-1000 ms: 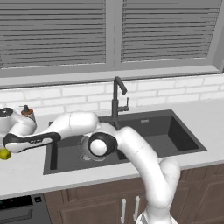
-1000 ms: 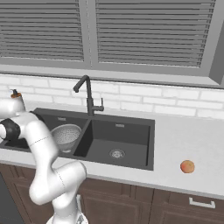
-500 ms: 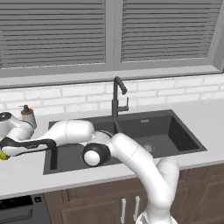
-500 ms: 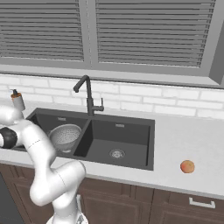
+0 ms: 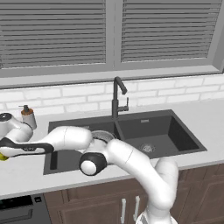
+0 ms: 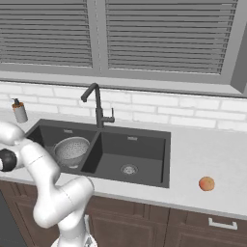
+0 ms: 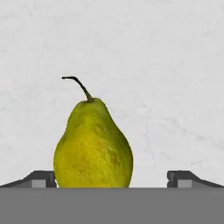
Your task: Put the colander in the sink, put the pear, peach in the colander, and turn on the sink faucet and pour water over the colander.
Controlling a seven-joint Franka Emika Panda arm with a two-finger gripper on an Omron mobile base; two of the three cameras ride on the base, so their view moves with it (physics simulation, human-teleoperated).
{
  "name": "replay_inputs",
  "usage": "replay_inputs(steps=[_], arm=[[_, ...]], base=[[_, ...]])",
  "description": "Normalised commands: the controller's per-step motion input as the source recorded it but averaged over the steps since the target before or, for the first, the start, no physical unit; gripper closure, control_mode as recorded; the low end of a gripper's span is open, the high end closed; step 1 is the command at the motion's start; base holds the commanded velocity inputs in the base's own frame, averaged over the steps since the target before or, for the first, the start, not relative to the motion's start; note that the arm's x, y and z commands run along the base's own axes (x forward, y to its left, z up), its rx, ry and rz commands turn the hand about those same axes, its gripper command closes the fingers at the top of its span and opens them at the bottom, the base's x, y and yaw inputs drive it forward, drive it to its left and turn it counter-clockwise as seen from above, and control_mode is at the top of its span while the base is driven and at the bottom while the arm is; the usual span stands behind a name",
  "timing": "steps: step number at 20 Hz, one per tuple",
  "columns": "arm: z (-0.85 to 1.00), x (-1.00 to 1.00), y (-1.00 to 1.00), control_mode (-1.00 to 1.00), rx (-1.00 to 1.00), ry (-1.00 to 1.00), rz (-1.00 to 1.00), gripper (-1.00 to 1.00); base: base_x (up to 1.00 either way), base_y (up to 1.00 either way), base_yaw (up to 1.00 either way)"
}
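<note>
Right base view is telling us how far along we are: the silvery-white perforated metal colander is sitting in the left basin of the dark grey matte double-basin sink, so the first step looks done, and the colander is holding no fruit as far as we can see. Both basins are looking dry, and no blue stream is coming from the tall dark grey gooseneck faucet, so we are judging the water step as not yet started. The small orange-pink round peach is lying on the pale worktop well to the right of the sink, untouched. We are reaching far left over the worktop, where our hand is standing open, its two dark tips on either side of the small yellow-green pear lying on the marbled surface, apparently not gripping it. By our reckoning, both fruits and the faucet are remaining.
</note>
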Motion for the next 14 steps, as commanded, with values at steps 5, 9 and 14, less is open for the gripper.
replay_inputs(steps=[5, 9, 14], arm=[[-0.30, 0.00, 0.01, -1.00, 0.06, 0.09, 0.00, -1.00], [-0.36, 0.00, 0.12, -1.00, 0.03, 0.08, 0.00, 1.00], [-0.38, 0.01, 0.02, -1.00, 0.00, 0.04, 0.00, 1.00]], base=[[0.00, 0.00, 0.00], [0.00, 0.00, 0.00], [0.00, 0.00, 0.00]])
